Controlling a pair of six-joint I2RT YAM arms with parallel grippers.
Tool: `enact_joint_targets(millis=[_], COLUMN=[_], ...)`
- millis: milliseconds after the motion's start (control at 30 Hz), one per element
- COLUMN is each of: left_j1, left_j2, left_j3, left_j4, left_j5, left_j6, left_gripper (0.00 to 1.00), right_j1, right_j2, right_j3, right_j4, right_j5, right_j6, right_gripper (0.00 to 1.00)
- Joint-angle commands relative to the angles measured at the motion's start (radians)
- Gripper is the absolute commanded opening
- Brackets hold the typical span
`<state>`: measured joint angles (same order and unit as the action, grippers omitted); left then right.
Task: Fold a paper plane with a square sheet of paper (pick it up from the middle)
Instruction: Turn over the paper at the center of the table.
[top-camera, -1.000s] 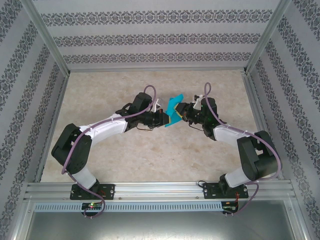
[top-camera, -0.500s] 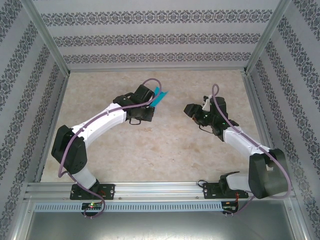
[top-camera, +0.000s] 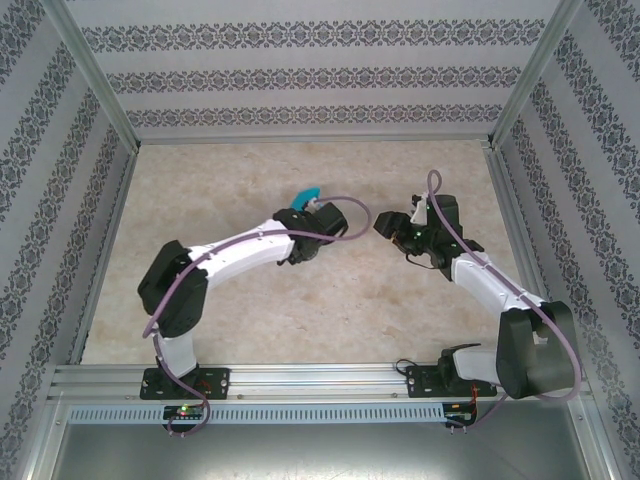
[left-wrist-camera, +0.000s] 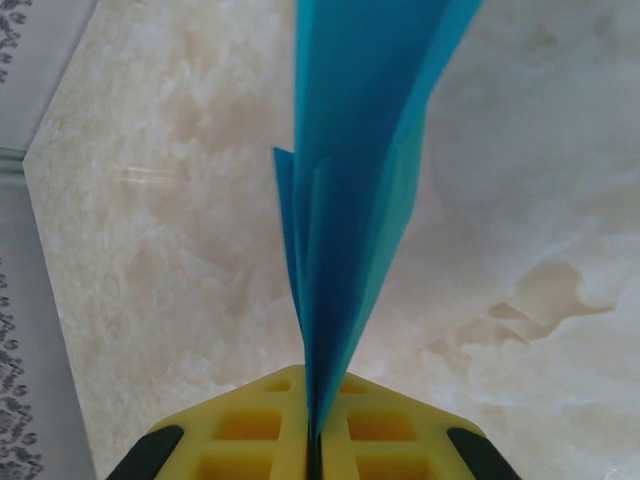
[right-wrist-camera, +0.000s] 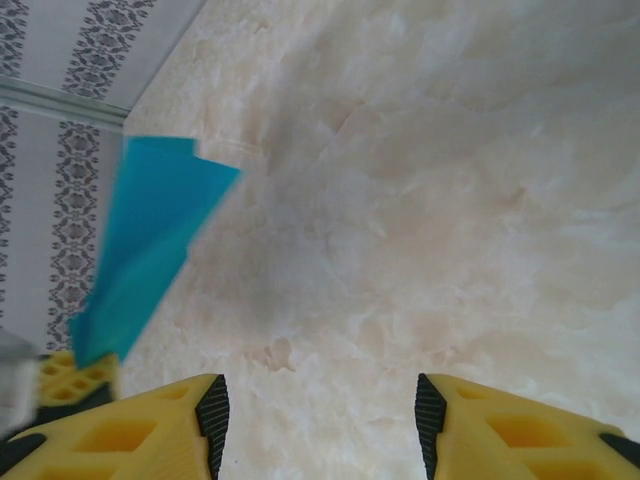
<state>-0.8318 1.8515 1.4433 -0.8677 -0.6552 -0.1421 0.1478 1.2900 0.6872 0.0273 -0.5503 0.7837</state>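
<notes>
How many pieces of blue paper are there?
1. The folded teal-blue paper is pinched between the left arm's yellow fingers, over the middle of the beige marbled table. No other piece shows, though one could be hidden under an arm.

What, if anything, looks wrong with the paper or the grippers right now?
Nothing stands out. The folded teal paper is clamped edge-on in the shut left gripper, its layers fanning slightly beyond the grip, no tear visible. The right gripper is open and empty, away from the paper.
</notes>
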Motion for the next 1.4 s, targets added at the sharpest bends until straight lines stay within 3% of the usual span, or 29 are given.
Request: enact_joint_targets(millis=[0,267,467,667,967,1200,1367], left_j1=[-0.052,-0.166,-0.243,-0.254,-0.253,-0.229,-0.100], left_j2=[0.042,0.163,0.204,0.203,0.053,-0.148,-0.320], left_j3=[-0.001,-0.019,-0.066,-0.084,-0.090,-0.114,-0.211], left_j4=[-0.004,0.071,0.161,0.185,0.169,0.071,0.073], left_j5=[-0.079,-0.039,0.037,0.113,0.388,0.606,0.770], left_j6=[0.054,0.106,0.179,0.187,0.157,0.072,-0.035], left_gripper=[0.12,0.16,0.28,0.40,0.67,0.74,0.74], right_j1=[-0.037,-0.122,-0.140,-0.112,-0.027,0.094,0.222], right_j2=[0.018,0.019,0.032,0.072,0.106,0.105,0.125], right_j3=[-0.007,-0.046,-0.044,-0.039,-0.022,-0.029,-0.002], right_j4=[0.083,0.134,0.162,0.217,0.223,0.219,0.218], right_j5=[-0.097,-0.168,-0.192,-0.215,-0.208,-0.163,-0.079], right_j6=[0.022,0.051,0.067,0.101,0.100,0.117,0.135], right_gripper=[0.55,0.56,0.55,0.53,0.51,0.47,0.37])
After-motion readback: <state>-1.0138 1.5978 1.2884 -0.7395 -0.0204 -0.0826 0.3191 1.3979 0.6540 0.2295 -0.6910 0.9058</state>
